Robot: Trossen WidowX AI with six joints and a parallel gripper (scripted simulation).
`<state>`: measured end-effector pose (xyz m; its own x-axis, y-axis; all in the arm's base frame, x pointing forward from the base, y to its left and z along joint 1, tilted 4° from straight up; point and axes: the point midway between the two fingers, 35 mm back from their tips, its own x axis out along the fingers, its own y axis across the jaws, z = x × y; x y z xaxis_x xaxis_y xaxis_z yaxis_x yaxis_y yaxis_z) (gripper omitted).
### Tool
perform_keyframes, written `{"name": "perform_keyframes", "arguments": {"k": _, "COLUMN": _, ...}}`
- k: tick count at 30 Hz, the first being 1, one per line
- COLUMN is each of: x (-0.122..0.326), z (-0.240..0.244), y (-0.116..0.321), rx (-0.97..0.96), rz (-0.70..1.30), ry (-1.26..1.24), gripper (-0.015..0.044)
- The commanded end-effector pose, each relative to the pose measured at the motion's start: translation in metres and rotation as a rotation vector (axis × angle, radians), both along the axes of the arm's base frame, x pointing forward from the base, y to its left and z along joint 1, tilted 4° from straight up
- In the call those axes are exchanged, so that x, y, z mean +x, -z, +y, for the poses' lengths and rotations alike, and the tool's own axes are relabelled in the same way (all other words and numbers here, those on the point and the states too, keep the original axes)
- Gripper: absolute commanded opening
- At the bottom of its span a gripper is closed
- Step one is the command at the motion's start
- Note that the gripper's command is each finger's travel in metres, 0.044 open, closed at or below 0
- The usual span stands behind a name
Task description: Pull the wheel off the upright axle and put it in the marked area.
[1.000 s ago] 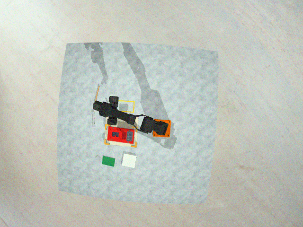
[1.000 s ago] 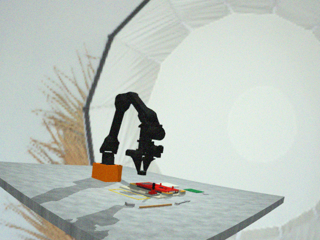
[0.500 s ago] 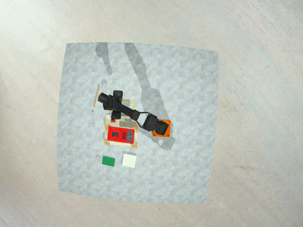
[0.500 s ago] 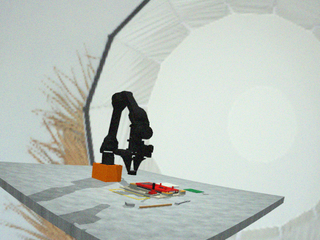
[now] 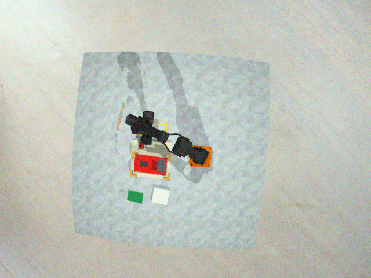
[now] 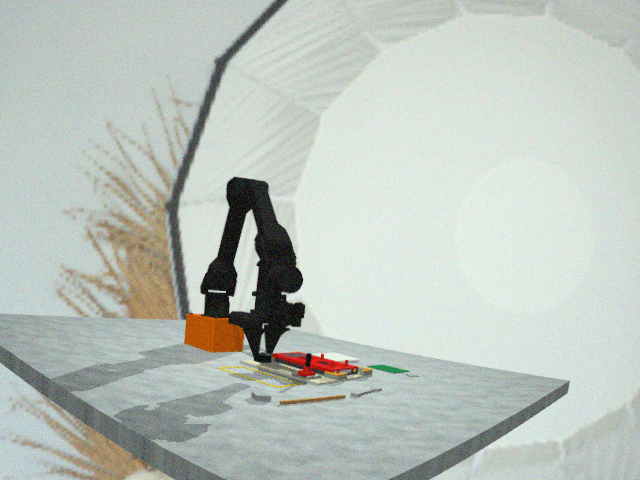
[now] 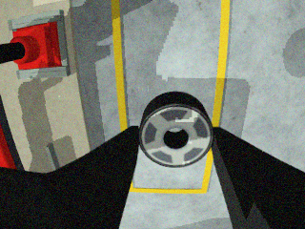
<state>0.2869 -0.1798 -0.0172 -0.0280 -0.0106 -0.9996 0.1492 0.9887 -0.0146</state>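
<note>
The wheel [image 7: 162, 138], with a black tyre and a grey spoked hub, is held between the two fingertips. My gripper [image 7: 174, 134] [image 6: 262, 356] is shut on it, low above the table. In the wrist view the wheel overlaps the near part of the yellow marked outline [image 7: 118, 57] [image 6: 248, 377] [image 5: 162, 123]. The arm covers part of that outline in the top view. The black axle [image 7: 10, 52] [image 6: 308, 360] stands bare on its red base [image 7: 43, 45] [image 6: 306, 372] [image 5: 140, 146]. The wheel's exact height is hard to tell.
The beige board [image 5: 151, 176] beside the outline carries a red panel [image 5: 154, 164] [image 6: 315, 362] between orange corner brackets. A green plate [image 5: 135, 196], a white block [image 5: 160, 196], an orange stick [image 5: 120, 117] [image 6: 312, 399] and a small grey block [image 6: 261, 396] lie around it.
</note>
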Motion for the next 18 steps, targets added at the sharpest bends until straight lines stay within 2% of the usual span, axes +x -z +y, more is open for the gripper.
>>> {"name": "perform_keyframes", "arguments": {"k": 1, "x": -0.006, "z": 0.002, "y": 0.027, "rx": 0.003, "rz": 0.013, "ry": -0.005, "gripper": 0.0}}
{"name": "perform_keyframes", "arguments": {"k": 4, "x": -0.008, "z": 0.003, "y": 0.042, "rx": 0.004, "rz": 0.013, "ry": -0.005, "gripper": 0.0}}
{"name": "perform_keyframes", "arguments": {"k": 10, "x": -0.008, "z": 0.003, "y": 0.043, "rx": 0.004, "rz": 0.013, "ry": -0.005, "gripper": 0.0}}
{"name": "perform_keyframes", "arguments": {"k": 18, "x": -0.006, "z": 0.002, "y": 0.039, "rx": 0.005, "rz": 0.008, "ry": 0.0, "gripper": 0.021}}
